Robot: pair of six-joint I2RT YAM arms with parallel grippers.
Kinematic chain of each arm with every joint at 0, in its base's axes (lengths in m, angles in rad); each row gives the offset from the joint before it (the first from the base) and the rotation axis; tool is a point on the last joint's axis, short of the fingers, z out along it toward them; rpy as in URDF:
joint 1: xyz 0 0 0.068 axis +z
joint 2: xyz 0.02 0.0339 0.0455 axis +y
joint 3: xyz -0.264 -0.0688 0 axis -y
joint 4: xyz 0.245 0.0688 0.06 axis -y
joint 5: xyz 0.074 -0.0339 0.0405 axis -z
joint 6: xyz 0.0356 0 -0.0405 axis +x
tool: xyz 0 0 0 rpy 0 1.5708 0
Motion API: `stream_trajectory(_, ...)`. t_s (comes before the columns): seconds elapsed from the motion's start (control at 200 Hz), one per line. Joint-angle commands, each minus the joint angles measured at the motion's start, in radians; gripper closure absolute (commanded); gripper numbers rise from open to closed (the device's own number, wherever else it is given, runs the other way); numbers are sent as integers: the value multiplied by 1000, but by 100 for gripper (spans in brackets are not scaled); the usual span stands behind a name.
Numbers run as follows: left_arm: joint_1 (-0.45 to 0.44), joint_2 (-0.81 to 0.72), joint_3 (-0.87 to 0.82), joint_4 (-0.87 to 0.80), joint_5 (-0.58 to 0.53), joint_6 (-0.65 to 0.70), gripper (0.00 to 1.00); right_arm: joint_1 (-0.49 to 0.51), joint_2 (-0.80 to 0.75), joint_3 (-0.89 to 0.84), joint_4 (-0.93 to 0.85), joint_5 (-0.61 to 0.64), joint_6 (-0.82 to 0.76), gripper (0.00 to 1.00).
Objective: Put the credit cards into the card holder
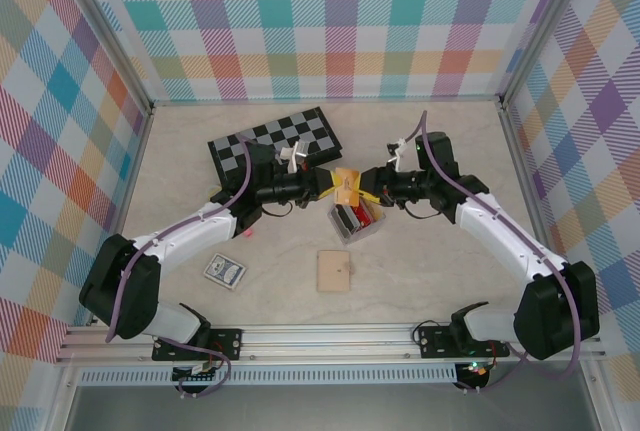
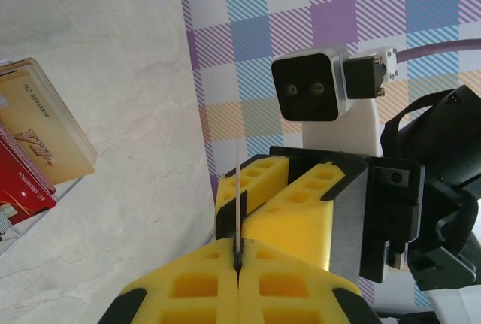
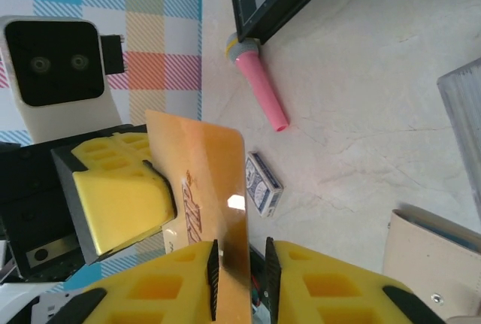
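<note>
Now the gold card (image 3: 199, 189) is being passed from one gripper to the other. The left gripper (image 2: 237, 252) is clamped tight on its edge. The right gripper (image 3: 240, 264) has its jaws a little apart around it, so it seems to be letting go. Next, the left gripper opens and the right one closes again. The card holder (image 1: 376, 229) sits just below both grippers. A second gold card (image 2: 37, 125) and a red card (image 2: 22, 189) stand in it.
</note>
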Motion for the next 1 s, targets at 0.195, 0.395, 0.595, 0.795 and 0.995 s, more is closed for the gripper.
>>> stream_trajectory(0.195,0,-12,-18,117,16,-72,100,0,-8,-42,204,-113,84,80)
stream_trajectory(0.395,0,-34,-2,-122,-75,32,68,4,-59,-20,-26,36,-27,92)
stream_trajectory(0.595,-1,-136,-47,-607,-324,181,37,135,-98,-25,-378,433,-158,95)
stream_trajectory(0.795,-26,-235,-181,-728,-404,195,33,409,-43,-112,-364,670,-35,95)
stream_trajectory(0.995,-69,-218,-221,-717,-407,188,32,541,110,-79,-296,711,19,95)
